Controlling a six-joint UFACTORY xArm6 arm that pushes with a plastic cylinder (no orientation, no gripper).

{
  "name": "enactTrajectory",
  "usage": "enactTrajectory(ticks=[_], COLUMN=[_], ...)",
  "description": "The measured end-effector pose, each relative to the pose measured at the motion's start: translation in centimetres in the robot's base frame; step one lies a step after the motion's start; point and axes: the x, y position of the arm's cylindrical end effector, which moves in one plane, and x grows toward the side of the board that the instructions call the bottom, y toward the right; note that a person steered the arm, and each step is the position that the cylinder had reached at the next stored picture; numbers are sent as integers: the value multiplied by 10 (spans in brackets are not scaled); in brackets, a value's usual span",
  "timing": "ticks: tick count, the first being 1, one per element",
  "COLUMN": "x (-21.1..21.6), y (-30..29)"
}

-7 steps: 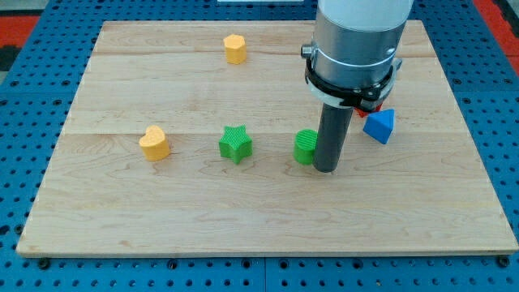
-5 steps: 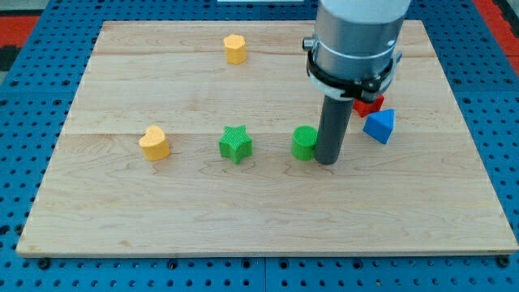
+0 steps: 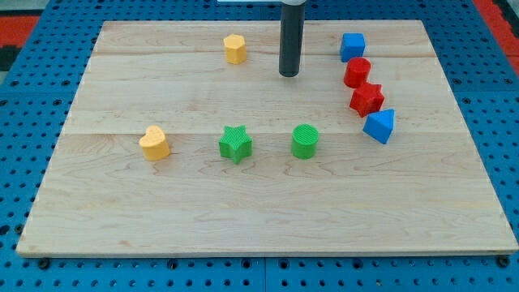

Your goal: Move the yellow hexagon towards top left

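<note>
Starting at the view's left of the light wooden board (image 3: 122,211), a yellow heart-shaped block (image 3: 154,143) is seen, down-left of the yellow hexagon block (image 3: 235,49), which is found near the board's top edge. Well below the hexagon, a green star block (image 3: 235,143) and a green cylinder block (image 3: 305,140) are placed. My tip (image 3: 289,74), a bare rod end clamping nothing, is set just right of the hexagon, apart from it. Further right, a blue cube (image 3: 352,46), red cylinder (image 3: 357,73), red star (image 3: 366,99) and blue triangular block (image 3: 379,126) are lined downward.
</note>
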Motion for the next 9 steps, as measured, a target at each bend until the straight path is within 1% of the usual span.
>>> enactTrajectory(ticks=[1, 2, 3, 4, 5, 6, 7, 8, 9], x=[0, -47, -69, -33, 32, -1, -21, -63, -66], y=[-9, 5, -17, -74, -125, -88, -80, -153, -141])
